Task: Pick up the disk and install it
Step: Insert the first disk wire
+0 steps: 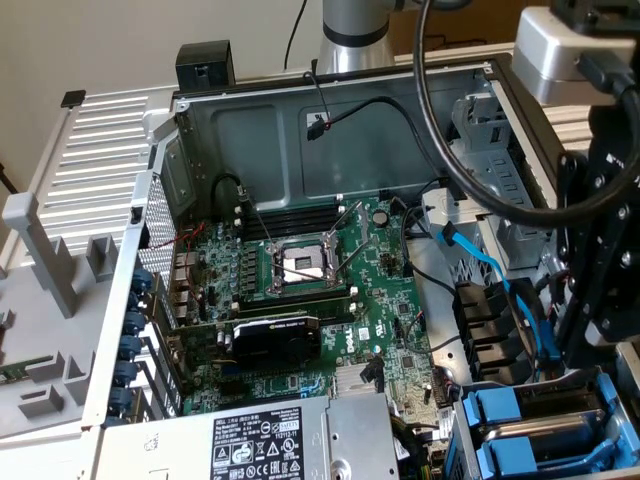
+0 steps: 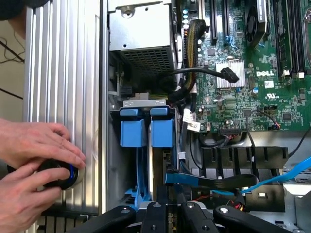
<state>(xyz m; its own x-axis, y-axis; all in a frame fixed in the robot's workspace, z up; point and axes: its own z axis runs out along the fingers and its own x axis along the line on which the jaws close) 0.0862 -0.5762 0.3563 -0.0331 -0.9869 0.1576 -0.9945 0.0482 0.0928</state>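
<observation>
the open computer case (image 1: pixel 200 140) lies with its motherboard (image 1: pixel 400 300) exposed, and the silver power-supply box (image 1: pixel 270 440) sits at the near edge in the exterior view. at the exterior view's right the black gripper (image 1: pixel 592 340) hangs over the drive cage in that corner of the case. in the wrist view its fingers (image 2: pixel 171 208) are drawn in close together, all but closed, pointing down into the cage; whether they pinch anything i cannot tell. the disk (image 2: pixel 160 132) sits in its bright blue frame inside the cage, on the side nearer the motherboard, just beside a second blue carrier (image 2: pixel 133 132); in the exterior view both blue frames lie under the gripper, touching nothing of it that i can see. a light blue cable (image 1: pixel 500 280) runs from the motherboard side down toward the cage. outside the case wall, on a ribbed silver surface (image 2: pixel 63 73), a person's two hands (image 2: pixel 36 145) close around a small round black object (image 2: pixel 58 175).
</observation>
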